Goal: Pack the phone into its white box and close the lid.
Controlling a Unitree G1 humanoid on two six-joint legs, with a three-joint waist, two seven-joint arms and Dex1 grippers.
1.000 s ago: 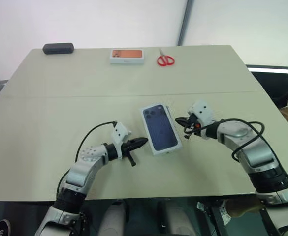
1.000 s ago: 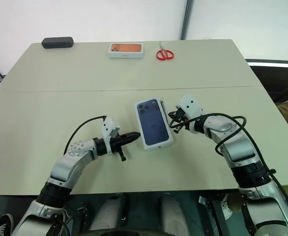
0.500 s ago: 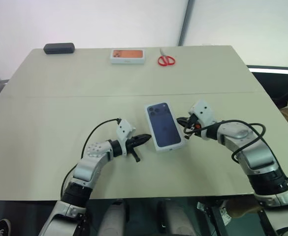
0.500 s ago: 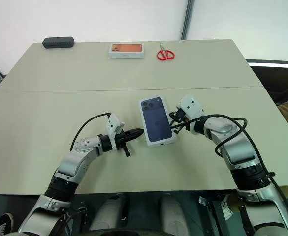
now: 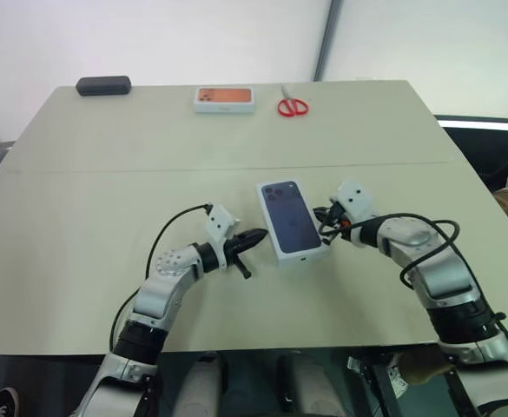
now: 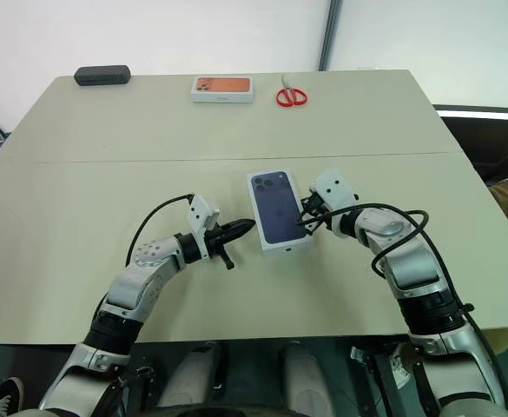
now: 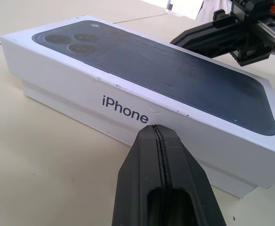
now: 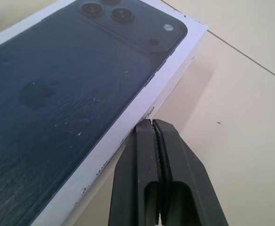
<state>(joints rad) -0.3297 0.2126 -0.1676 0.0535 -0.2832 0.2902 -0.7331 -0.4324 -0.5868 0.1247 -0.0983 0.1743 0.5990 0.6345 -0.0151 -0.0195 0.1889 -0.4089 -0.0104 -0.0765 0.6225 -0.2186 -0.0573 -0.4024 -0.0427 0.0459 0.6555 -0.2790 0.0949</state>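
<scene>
A beige table [image 5: 106,174] is being crossed from side to side by a thin seam about midway along its depth. Three things are being carried along its far edge: a dark oblong case [image 5: 103,85] is lying near the far left corner, a white box with an orange top [image 5: 225,98] is resting near the middle, and red-handled scissors [image 5: 292,104] are lying just beside it, apart.
</scene>
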